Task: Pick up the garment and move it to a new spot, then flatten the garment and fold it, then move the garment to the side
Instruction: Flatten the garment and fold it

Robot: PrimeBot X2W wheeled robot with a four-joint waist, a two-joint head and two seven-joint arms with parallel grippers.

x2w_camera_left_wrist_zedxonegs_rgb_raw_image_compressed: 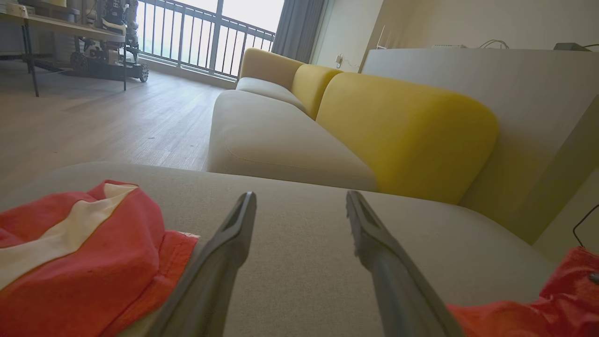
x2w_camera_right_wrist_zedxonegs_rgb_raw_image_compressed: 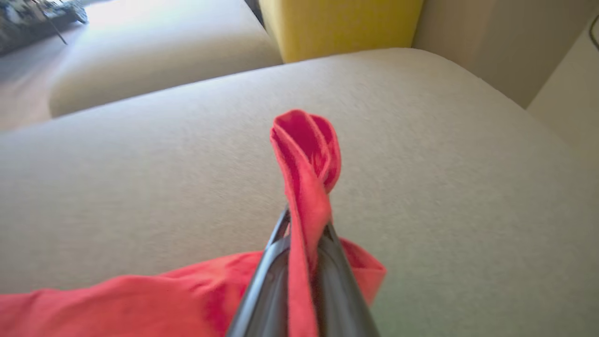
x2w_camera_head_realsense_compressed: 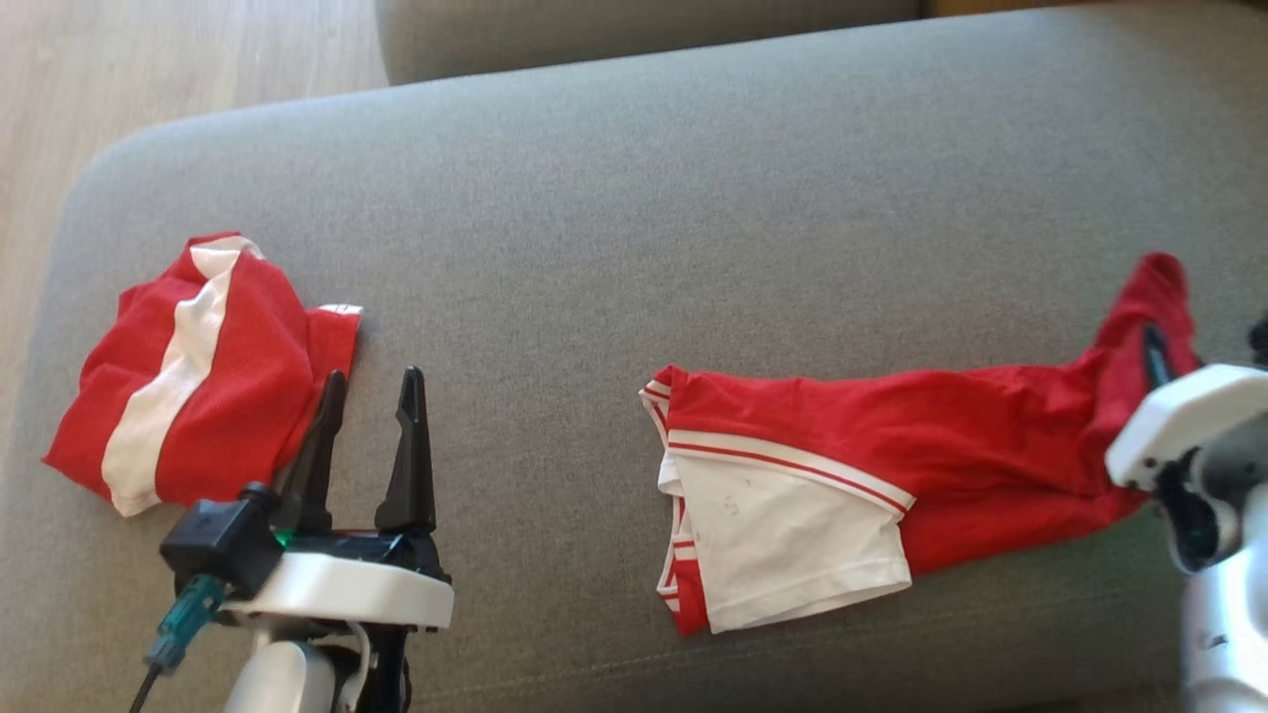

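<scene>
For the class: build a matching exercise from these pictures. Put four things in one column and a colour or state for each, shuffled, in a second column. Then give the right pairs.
Column one
1. left gripper
2. right gripper
3. sofa backrest
4. crumpled garment

Column two
A. yellow
B. jaws shut on one end of the long red garment
C. red with a broad white stripe, lying on the grey cushion
D. jaws open, nothing between them

Pairs: 1-D, 2-B, 3-A, 4-C
</scene>
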